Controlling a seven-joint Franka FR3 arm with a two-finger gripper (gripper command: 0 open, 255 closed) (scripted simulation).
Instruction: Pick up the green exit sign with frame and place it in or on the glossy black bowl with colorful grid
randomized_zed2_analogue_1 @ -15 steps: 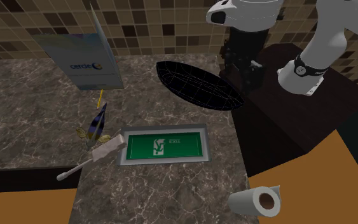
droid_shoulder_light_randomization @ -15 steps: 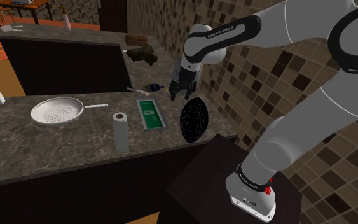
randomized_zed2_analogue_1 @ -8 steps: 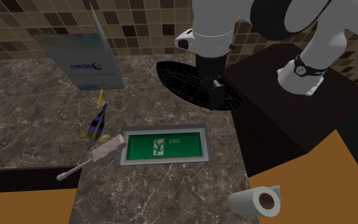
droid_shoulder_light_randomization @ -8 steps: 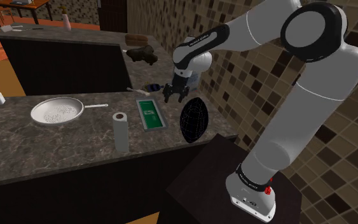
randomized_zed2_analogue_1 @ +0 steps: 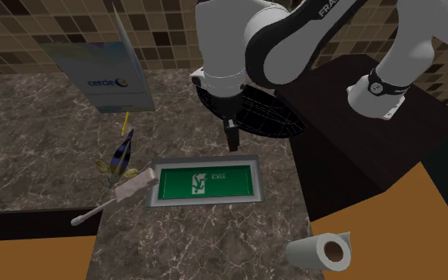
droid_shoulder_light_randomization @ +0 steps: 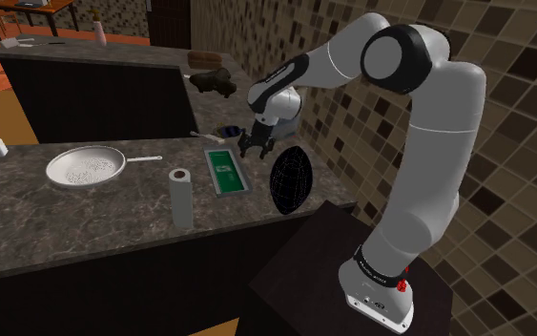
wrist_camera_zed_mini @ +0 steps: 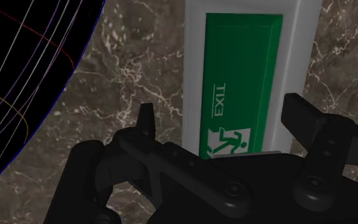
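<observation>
The gripper hangs fingers-down over the dark marbled counter, its two black fingers standing apart with nothing clasped between them. The white arm rises steeply from the stand, bends at a high joint, and slopes down toward the shoulder view's left to the wrist, so the hand points almost straight at the work surface.

The green exit sign lies flat on the counter in its pale grey frame, directly under the hand. In the wrist view the fingers straddle its short width. One finger is over bare counter just outside one long frame edge and the other is at the opposite edge. The running-man end is nearest the gripper and the rest of the sign stretches away from it. In the second exterior view the fingertips of the gripper hover just above the sign, at the long edge facing the bowl, and are not touching it.

The black bowl, marked with thin coloured grid lines, sits just beside the sign, between it and the stand, near the counter's edge. In the second exterior view the bowl is partly behind the wrist, and in the wrist view the bowl is close beside the gripper.

A paper towel roll stands on the counter near the sign's other side.
</observation>
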